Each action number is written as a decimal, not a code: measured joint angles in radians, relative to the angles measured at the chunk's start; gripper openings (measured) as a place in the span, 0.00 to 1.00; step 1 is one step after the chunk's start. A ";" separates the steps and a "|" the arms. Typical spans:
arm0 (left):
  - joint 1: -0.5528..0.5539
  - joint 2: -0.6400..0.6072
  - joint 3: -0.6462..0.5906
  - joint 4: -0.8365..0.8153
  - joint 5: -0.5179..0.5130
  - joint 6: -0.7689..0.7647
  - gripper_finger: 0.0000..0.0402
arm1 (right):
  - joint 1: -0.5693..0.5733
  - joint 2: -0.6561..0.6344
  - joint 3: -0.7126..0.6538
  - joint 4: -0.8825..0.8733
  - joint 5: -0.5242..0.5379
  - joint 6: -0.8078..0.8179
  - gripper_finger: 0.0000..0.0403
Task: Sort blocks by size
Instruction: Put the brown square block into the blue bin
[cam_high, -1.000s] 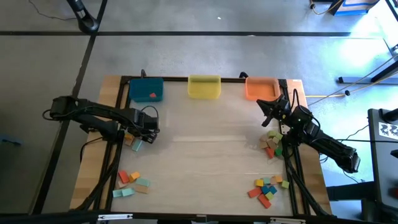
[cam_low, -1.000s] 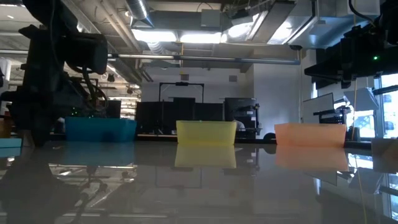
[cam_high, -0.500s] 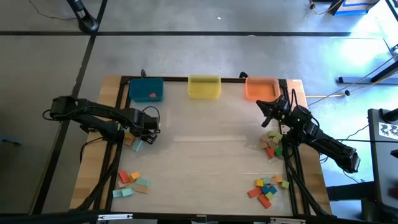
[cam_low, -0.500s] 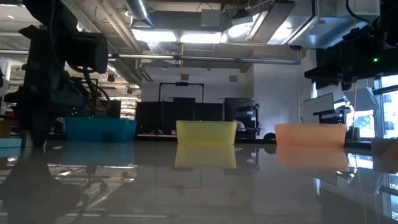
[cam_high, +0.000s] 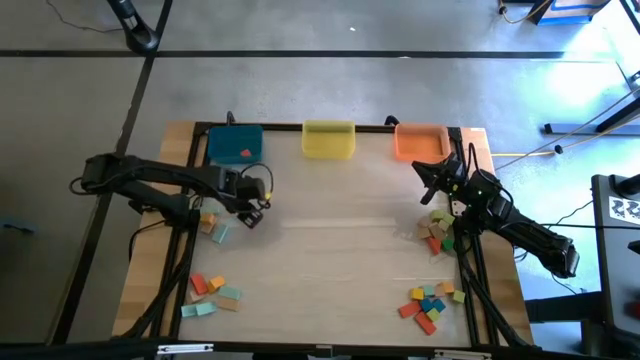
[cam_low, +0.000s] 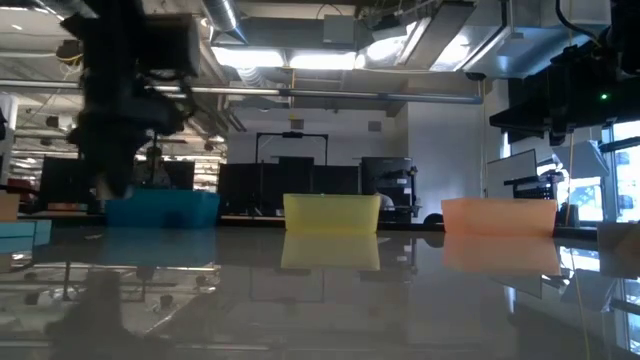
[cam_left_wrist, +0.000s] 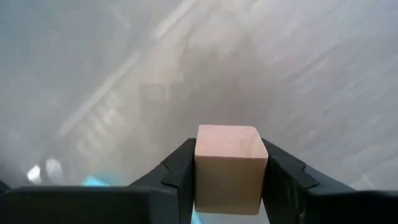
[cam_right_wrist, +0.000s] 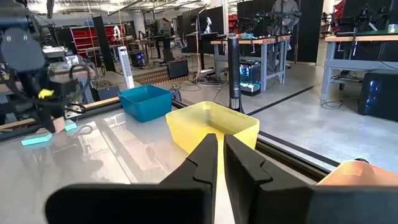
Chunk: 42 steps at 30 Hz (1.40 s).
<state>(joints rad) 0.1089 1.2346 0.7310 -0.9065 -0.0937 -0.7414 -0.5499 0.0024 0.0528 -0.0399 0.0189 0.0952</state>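
Jaws of left gripper (cam_left_wrist: 227, 180) clamping tan cube (cam_left_wrist: 227, 167), its underside hidden, right gripper (cam_right_wrist: 220, 158) closed empty.

Blue bin (cam_high: 236, 144), yellow bin (cam_high: 328, 139), orange bin (cam_high: 420, 141) in row along table (cam_high: 330, 270) far edge.

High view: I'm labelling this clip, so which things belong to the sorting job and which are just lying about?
Job:
tan block in left gripper
loose blocks
blue bin
yellow bin
orange bin

Lying about:
table frame
floor cable
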 joint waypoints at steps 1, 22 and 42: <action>0.010 0.000 0.018 0.004 -0.020 0.023 0.31 | 0.000 0.000 0.000 0.000 0.000 0.001 0.07; 0.419 -0.001 0.140 0.165 -0.296 0.383 0.33 | 0.000 0.000 0.000 0.001 0.026 0.004 0.07; 0.694 -0.002 0.140 0.302 -0.305 0.543 0.33 | 0.000 0.000 0.000 0.008 0.034 0.003 0.07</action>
<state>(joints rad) 0.8033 1.2327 0.8711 -0.6042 -0.3987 -0.1982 -0.5502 0.0025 0.0528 -0.0317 0.0528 0.0986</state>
